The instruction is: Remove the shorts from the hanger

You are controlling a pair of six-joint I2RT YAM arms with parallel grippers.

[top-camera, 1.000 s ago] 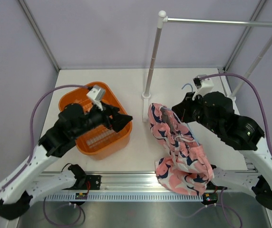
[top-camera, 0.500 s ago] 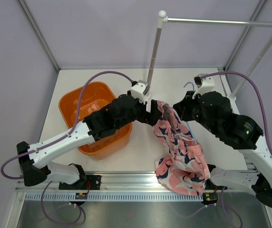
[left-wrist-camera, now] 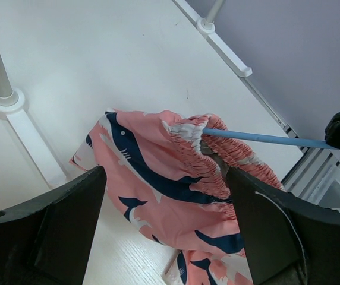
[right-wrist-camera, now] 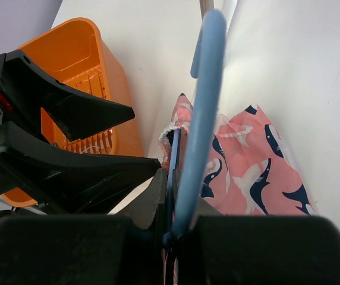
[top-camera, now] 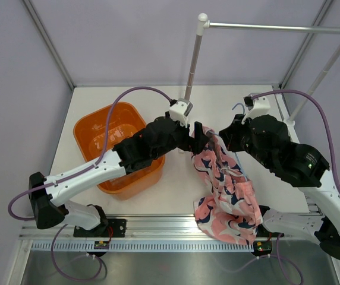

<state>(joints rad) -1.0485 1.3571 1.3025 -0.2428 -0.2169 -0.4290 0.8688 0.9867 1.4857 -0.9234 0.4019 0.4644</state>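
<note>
we see pale lilac walls (top-camera: 128,41) closing the space at the back and on both sides, with thin grey metal struts (top-camera: 48,44) slanting down to the corners. the light is soft and even, and shadows are faint. the table (top-camera: 217,101) is white and matte. on it stands a clothes rail (top-camera: 265,27), a silver bar on white-capped posts; its left post rises from a flat white foot (left-wrist-camera: 33,145). along the near edge runs a slotted aluminium track (top-camera: 176,222), with a grey metal sheet (top-camera: 188,267) below it.
</note>
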